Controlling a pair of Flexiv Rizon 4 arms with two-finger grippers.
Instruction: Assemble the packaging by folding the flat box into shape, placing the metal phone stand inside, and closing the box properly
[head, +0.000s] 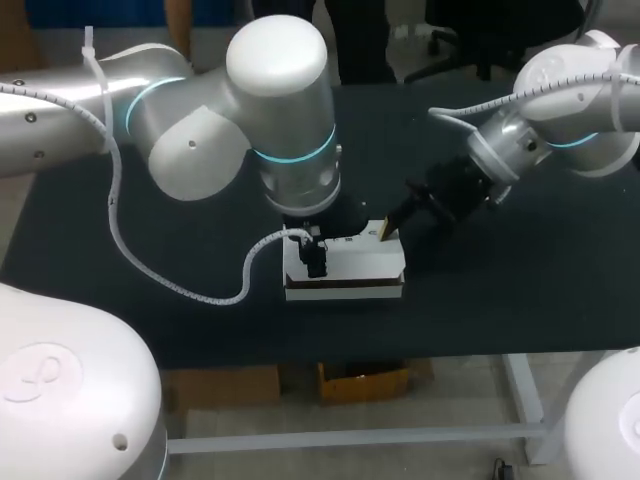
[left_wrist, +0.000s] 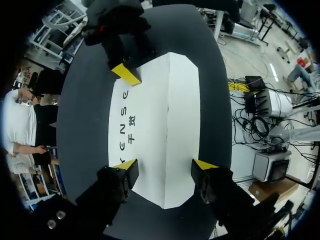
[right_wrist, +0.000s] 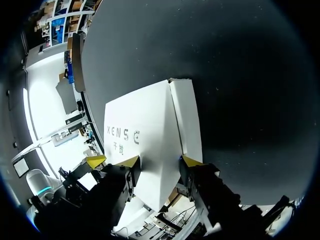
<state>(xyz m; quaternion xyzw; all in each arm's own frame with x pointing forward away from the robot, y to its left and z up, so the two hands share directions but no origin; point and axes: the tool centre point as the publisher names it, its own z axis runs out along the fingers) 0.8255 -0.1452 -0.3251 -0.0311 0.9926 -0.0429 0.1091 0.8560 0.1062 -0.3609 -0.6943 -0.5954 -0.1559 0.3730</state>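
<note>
White box (head: 345, 268) on black table (head: 520, 290). Left jaws open over one end, right jaws open over the other.

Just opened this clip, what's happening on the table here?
Both arms are at a white box on the dark table. The left claw is down over one end, the right claw at the opposite end. The box looks folded into shape with its lid not yet shut. No phone stand is visible.
</note>
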